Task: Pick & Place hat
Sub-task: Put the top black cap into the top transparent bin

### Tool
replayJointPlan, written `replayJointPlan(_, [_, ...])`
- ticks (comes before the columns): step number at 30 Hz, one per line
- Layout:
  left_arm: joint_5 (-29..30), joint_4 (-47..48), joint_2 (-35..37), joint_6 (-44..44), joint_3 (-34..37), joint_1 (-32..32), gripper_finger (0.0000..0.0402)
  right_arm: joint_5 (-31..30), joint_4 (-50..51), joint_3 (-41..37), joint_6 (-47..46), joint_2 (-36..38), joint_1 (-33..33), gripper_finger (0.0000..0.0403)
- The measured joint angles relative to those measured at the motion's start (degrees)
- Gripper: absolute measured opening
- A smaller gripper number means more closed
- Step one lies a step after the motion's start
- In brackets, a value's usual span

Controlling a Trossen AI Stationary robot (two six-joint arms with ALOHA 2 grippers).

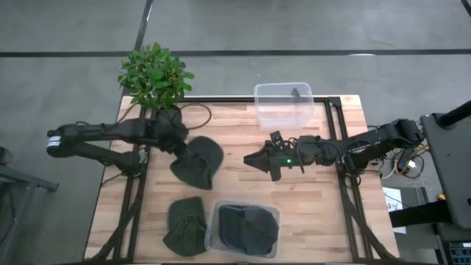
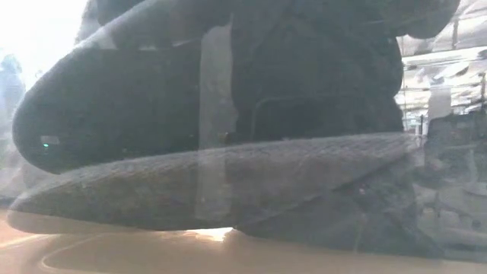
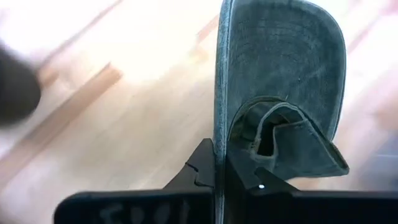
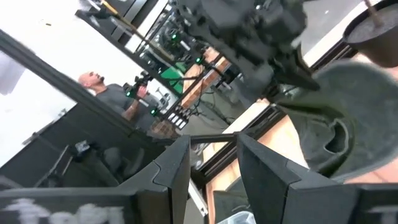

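Left fingers pinching dark green cloth cap by its curved brim, right fingers parted

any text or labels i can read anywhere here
None can be read.
Left wrist view: pale marks on the left gripper's dark body, too blurred to read.
Right wrist view: pale marks on the right gripper's body, also blurred.
The dark grey-green cap shows no lettering.
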State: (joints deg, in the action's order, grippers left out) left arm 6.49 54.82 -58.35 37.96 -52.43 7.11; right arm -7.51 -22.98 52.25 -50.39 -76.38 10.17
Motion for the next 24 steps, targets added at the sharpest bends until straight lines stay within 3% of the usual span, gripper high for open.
replayJointPlan(9, [-0.72,4.17,-0.11,-9.45,-12.03,-0.02,0.0006,1.64,0.03,0.00,-2.98,0.40,-3.53,0.0127])
replayJointPlan(13, [-4.12,4.34,-0.13,-10.90,-15.91,-0.04,0.0006,4.47,0.05,0.00,-2.52,0.64,-5.75,0.0133])
replayJointPlan(21, [-8.71,4.49,-0.95,-12.74,-21.26,-0.04,0.0006,5.05,1.00,0.27,-2.49,0.55,-9.69,0.0205])
replayJointPlan(24, [-9.08,4.51,-1.97,-14.23,-22.35,-0.09,0.0006,5.98,7.25,3.23,-4.37,-0.36,-11.58,0.0228])
